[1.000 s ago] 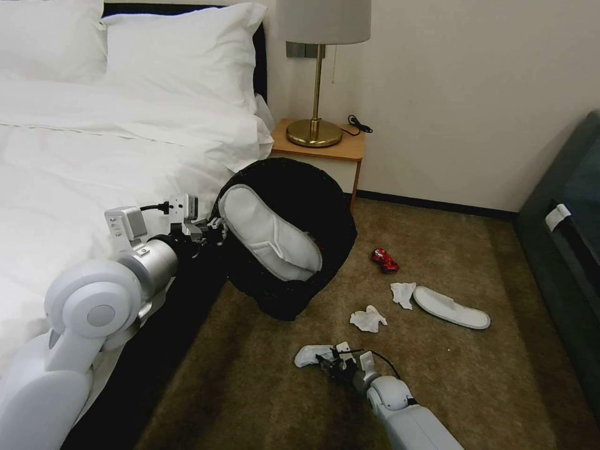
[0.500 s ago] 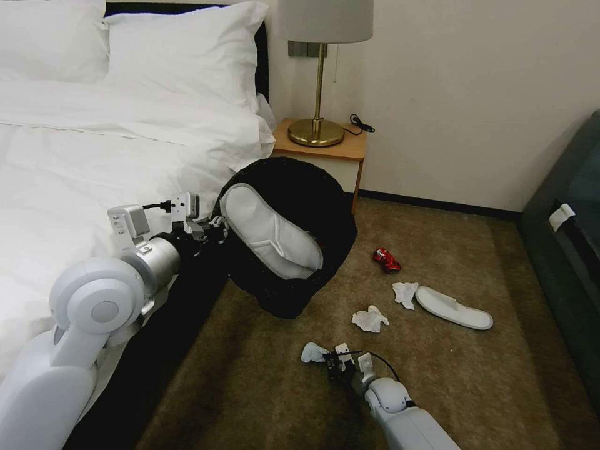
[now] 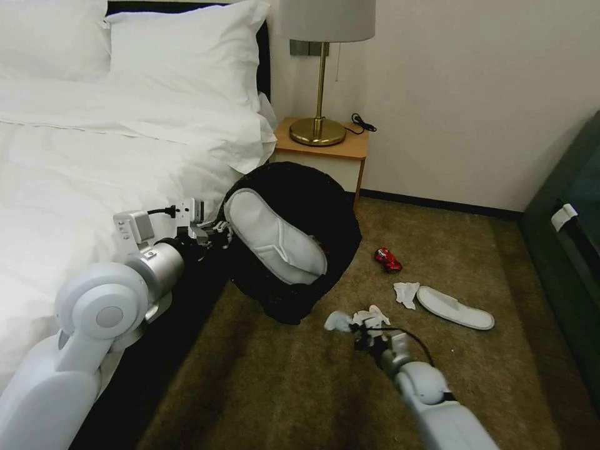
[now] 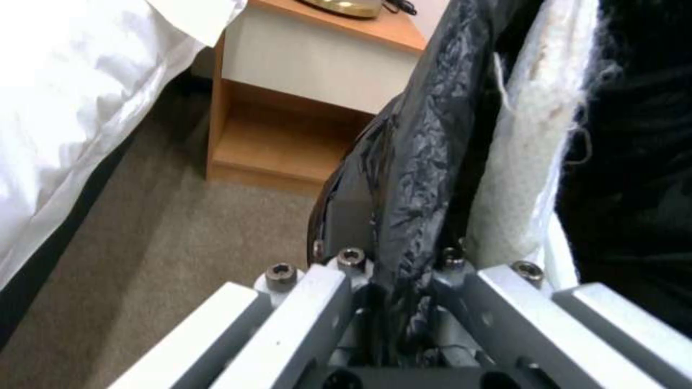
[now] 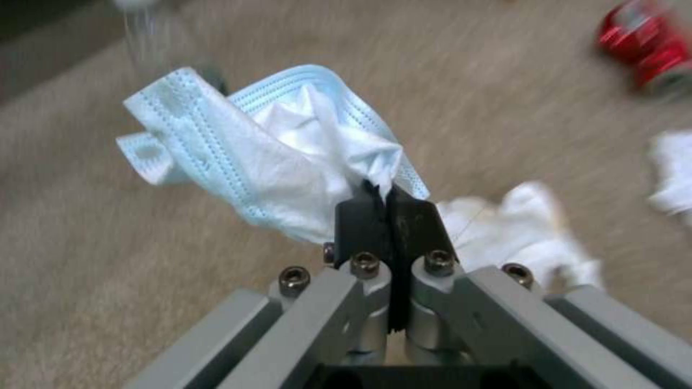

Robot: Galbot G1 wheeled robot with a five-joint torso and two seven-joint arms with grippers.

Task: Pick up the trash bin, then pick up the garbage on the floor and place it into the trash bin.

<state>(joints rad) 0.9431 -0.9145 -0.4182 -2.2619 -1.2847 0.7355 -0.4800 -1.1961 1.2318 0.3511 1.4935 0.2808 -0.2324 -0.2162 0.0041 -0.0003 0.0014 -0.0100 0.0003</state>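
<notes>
Left hand (image 3: 219, 232) clamped on the rim of the trash bin (image 3: 312, 206), pinching its black liner, as the left wrist view (image 4: 404, 254) shows. Bin held up off the floor (image 3: 262, 387) beside the bed (image 3: 94, 156), tipped so its mouth faces the head camera, in front of the bedside table (image 3: 325, 150). One white slipper (image 3: 275, 237) lodged inside the bin, leaning across the opening.

Right hand (image 3: 362, 328) low over the carpet, just below the bin's lower edge, pads (image 5: 364, 221) shut tight on a crumpled pale-blue face mask (image 5: 267, 146), lifted clear of the floor.

On the carpet: a crumpled white tissue (image 5: 519, 232) just beside that hand, another tissue (image 3: 405, 292) touching the toe of a second slipper (image 3: 455, 308), a crushed red can (image 3: 387, 259) a little beyond them toward the wall.
</notes>
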